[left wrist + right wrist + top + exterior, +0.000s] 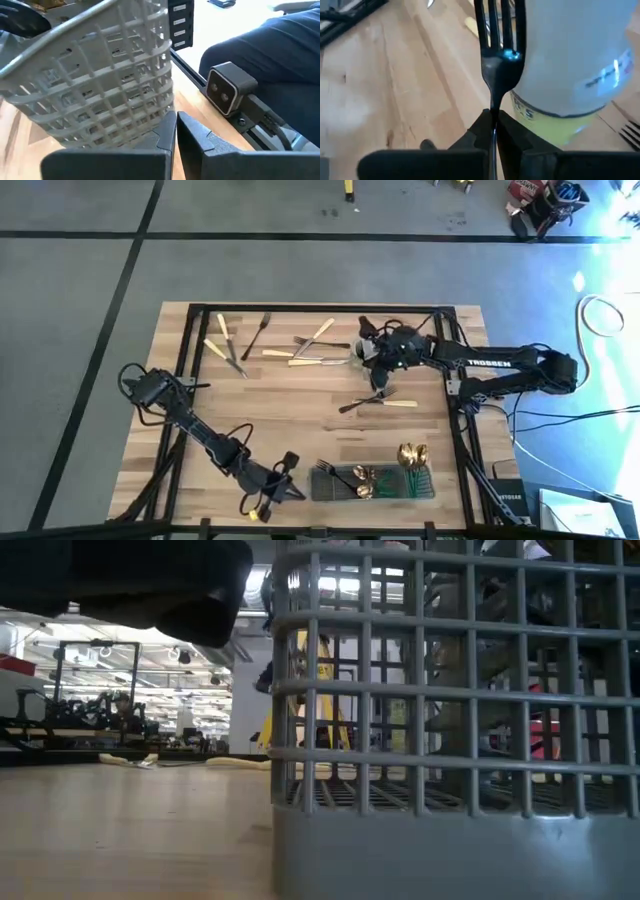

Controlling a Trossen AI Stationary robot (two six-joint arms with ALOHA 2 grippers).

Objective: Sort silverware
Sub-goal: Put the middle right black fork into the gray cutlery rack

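My right gripper (494, 125) is shut on a dark fork (496, 55), next to a white spray bottle (575, 65) with a yellow label. In the high view it (372, 352) is over the far middle of the table, among loose silverware (310, 352). More pieces lie flat at the far left (232, 345) and at the middle (380, 400). The grey caddy (370, 482) stands at the near edge and holds dark forks (335, 475) and gold spoons (412, 455). My left gripper (176, 135) is shut just left of the caddy (100, 90), holding nothing. My right gripper pinches the fork's slim neck (495, 107), just below the tines, between its two fingers. The fork runs straight out along the fingers, tines away from the wrist and close beside the spray bottle. Whether the fork touches the table or the bottle I cannot tell.
A black metal frame (450, 380) runs around the table's working area. A small camera (227, 92) is mounted on it at the near edge, close to my left gripper. In the low view the caddy (450, 740) fills the right half, with bare wood to its left.
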